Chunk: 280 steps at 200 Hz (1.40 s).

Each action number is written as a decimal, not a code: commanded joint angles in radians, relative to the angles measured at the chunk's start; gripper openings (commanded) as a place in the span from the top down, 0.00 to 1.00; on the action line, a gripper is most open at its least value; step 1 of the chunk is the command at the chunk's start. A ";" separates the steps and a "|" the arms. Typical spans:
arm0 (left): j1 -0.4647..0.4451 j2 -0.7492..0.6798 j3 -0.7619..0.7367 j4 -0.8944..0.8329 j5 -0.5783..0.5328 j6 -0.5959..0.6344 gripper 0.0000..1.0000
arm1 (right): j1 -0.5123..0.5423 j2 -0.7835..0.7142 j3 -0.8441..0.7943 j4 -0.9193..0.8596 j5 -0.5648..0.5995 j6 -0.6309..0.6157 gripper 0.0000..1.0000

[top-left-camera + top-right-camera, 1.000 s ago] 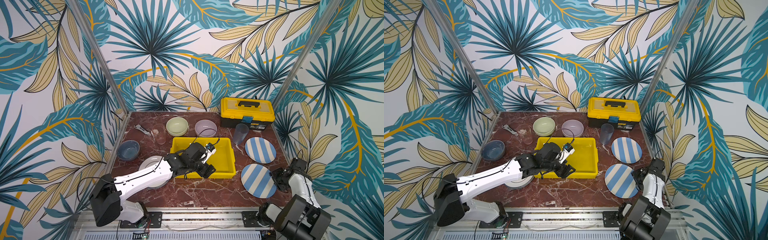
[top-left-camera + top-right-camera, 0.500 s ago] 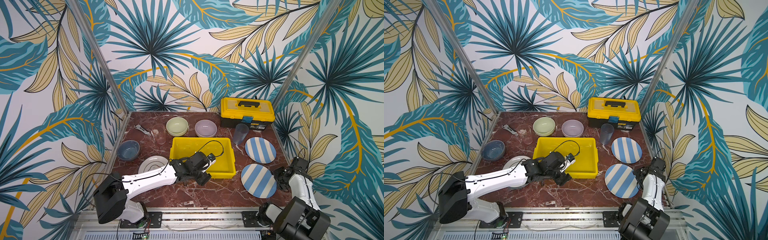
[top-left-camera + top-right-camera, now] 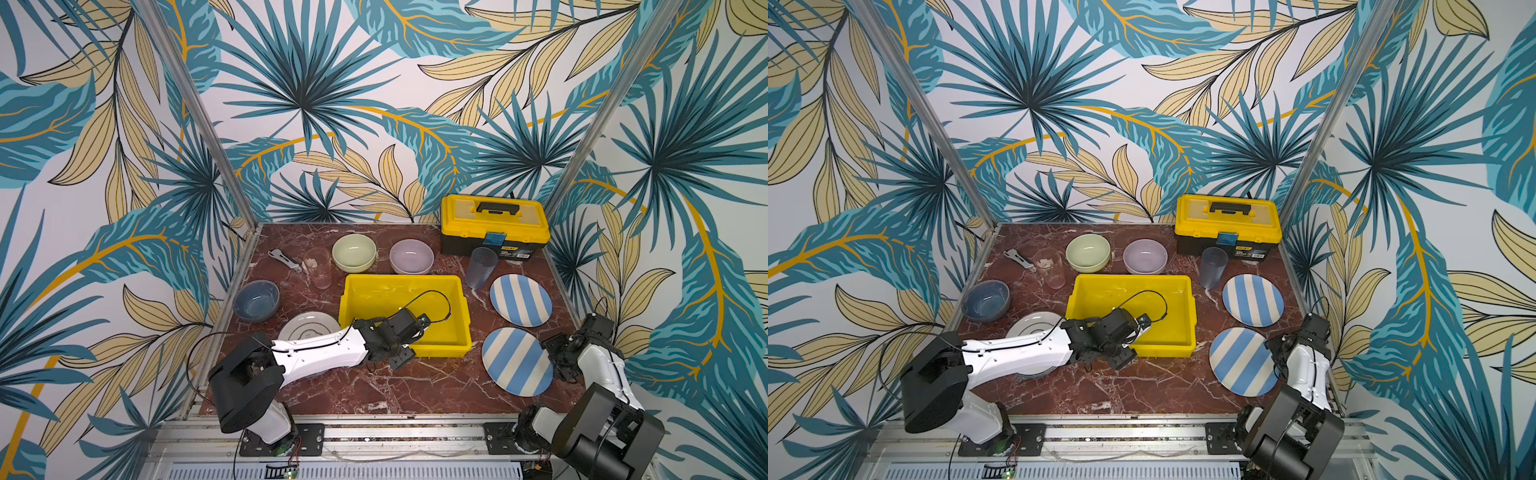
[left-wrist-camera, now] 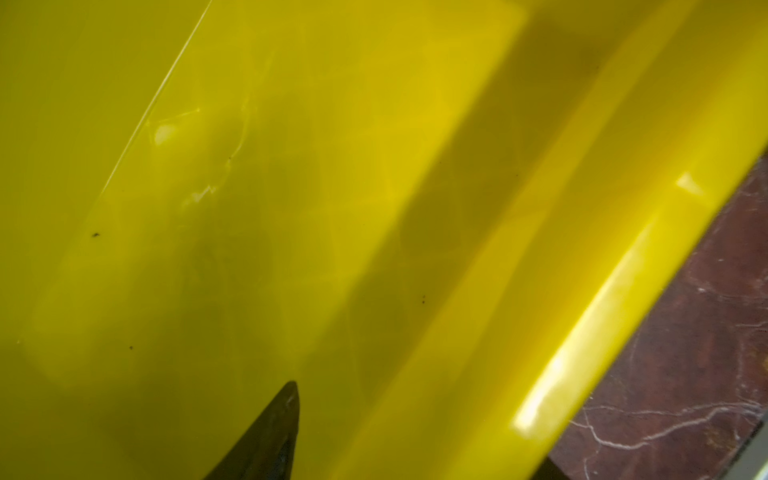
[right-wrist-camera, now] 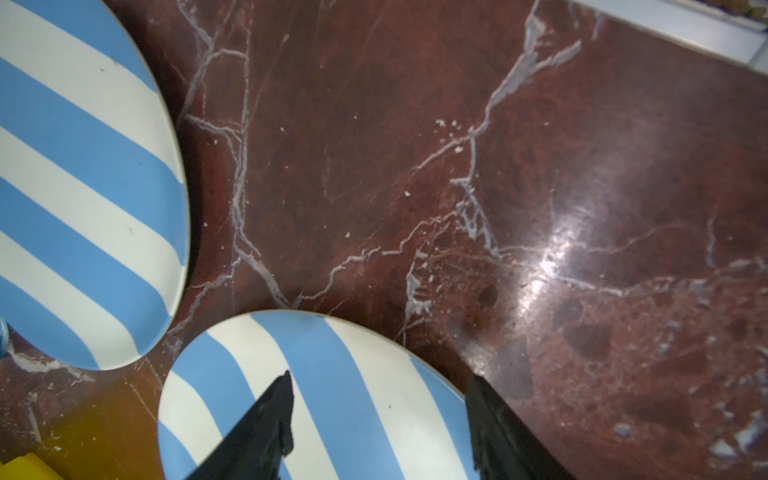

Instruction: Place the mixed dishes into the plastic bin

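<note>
The red-brown stone table has a robot arm at each near corner.

The left gripper is down at the near wall of the yellow bin. In the left wrist view one black finger pokes over the inside of the bin. The bin's shiny rim runs next to it. A bit of dark shows on the other side of the rim, so the fingers look apart with the rim between them. I cannot tell if they pinch the rim or just sit around it.

The right gripper is low at the right edge of the near striped plate. In the right wrist view its fingers are spread wide. One is over the blue and cream stripes. The other is over the bare table, just past the plate's edge. It holds nothing.

A white plate lies just left of the bin, partly under the left arm. The bin sits in the middle of the table. All the dishes are on the table around it, outside it.

Farther back, a blue-grey bowl sits by the left edge. The far striped plate lies to the right of the bin.

Behind the bin stand a clear cup and a blue cup. Between them are a green bowl and a lilac bowl. A grey tool lies left of the clear cup. A yellow and black toolbox sits in the far right corner.
</note>
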 commanded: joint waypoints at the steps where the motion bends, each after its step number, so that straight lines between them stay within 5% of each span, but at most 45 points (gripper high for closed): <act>1: 0.006 0.001 0.033 0.044 -0.054 0.025 0.36 | 0.003 0.022 0.030 -0.011 0.049 -0.024 0.30; 95: 0.058 0.032 0.064 0.129 -0.052 0.040 0.38 | 0.004 0.169 0.051 0.017 -0.033 -0.036 0.29; 141: 0.048 -0.050 0.107 0.011 0.064 0.018 0.30 | 0.030 0.205 0.069 -0.002 -0.048 -0.042 0.30; 216: 0.039 -0.184 0.122 -0.007 0.315 -0.158 0.31 | 0.244 0.215 0.156 -0.122 0.096 -0.059 0.32; 280: -0.026 -0.112 0.074 0.096 0.377 -0.336 0.35 | 0.272 0.205 0.117 -0.130 0.059 -0.046 0.32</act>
